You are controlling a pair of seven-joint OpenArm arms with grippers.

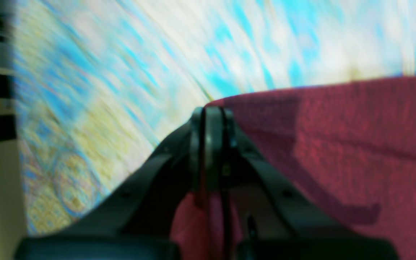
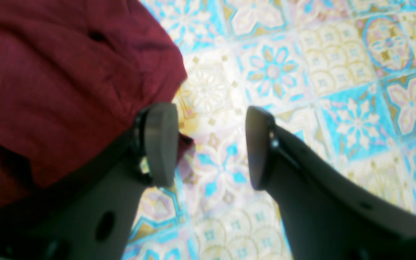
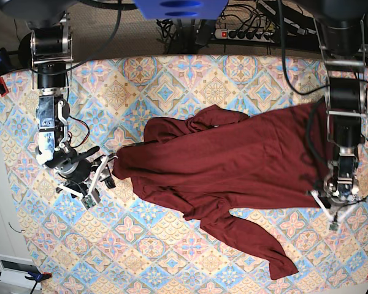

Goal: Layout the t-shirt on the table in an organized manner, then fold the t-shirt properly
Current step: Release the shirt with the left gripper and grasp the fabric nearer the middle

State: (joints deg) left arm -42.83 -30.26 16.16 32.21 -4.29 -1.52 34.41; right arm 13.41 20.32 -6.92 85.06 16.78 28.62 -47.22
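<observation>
Left gripper: my left wrist view shows the two dark fingers pressed flat together with maroon cloth pinched between them, a fold of it bulging below the pads; the hold is on the t-shirt's edge

Left gripper, base view: from above I only see the arm low at the far right of the table, over the shirt's right end; the pinch itself is hidden there

Right gripper: jaws stand well apart with nothing between them but patterned cloth; the left-hand grey pad sits just beside the shirt's rounded edge, contact I cannot tell

Right gripper, base view: near the shirt's left tip, tilted; gap between fingers too small to judge here

T-shirt: spread loosely across the middle of the table, wide body running left to right, one long sleeve trailing toward the near right corner, a bunched part up near the centre

T-shirt fabric: thin, soft, plain dark maroon, fine weave visible in the right wrist view, with shallow creases; the left wrist view is motion-blurred

Table: flat cloth cover of diamond tiles in blue, pink and cream with flower motifs, crisp in the right wrist view, smeared in the left one
</observation>
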